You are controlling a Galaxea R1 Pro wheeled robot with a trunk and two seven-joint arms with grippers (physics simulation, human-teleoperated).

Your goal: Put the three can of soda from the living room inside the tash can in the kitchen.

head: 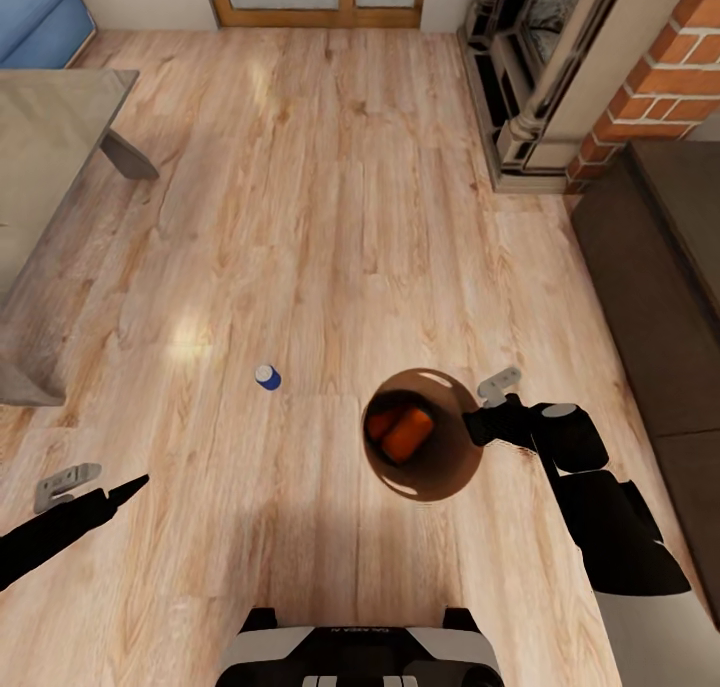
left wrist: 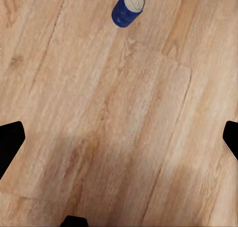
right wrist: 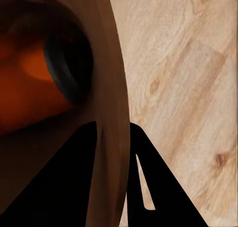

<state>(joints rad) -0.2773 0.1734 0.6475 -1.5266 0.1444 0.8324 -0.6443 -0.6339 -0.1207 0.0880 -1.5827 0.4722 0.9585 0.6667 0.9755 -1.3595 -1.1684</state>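
While the right gripper [head: 478, 422] is pinching the bin's [head: 445, 472] rim at its 3 o'clock side, one finger inside the wall and one outside, the bin is hanging over the wood floor [head: 330, 217] at about 5 o'clock from the head view's centre. The right wrist view is showing the wall [right wrist: 111, 113] running between the two dark fingers [right wrist: 148, 177], jaws closed on it. The bin is reading as round and tapered, coppery-brown inside; its outer colour cannot be told from here. Two orange cans [head: 400, 432] are lying inside it, side by side, tilted; an orange can [right wrist: 29, 78] is also showing inside the bin in the right wrist view, its dark round end towards the wall.

The blue can [head: 267, 377] is standing upright on the floor at 9 o'clock from the bin, well apart from it, silver top up. It is also appearing in the left wrist view [left wrist: 127, 8], dark blue body, pull-tab lid visible.

The left gripper [head: 95, 492] is hovering low at 8 o'clock of the head view, jaws spread wide, holding nothing; its finger tips [left wrist: 11, 140] are sitting at opposite edges of the wrist view with bare floor between.

A grey table [head: 50, 167] is lying at 10 o'clock, a brick fireplace [head: 660, 77] at 2 o'clock.
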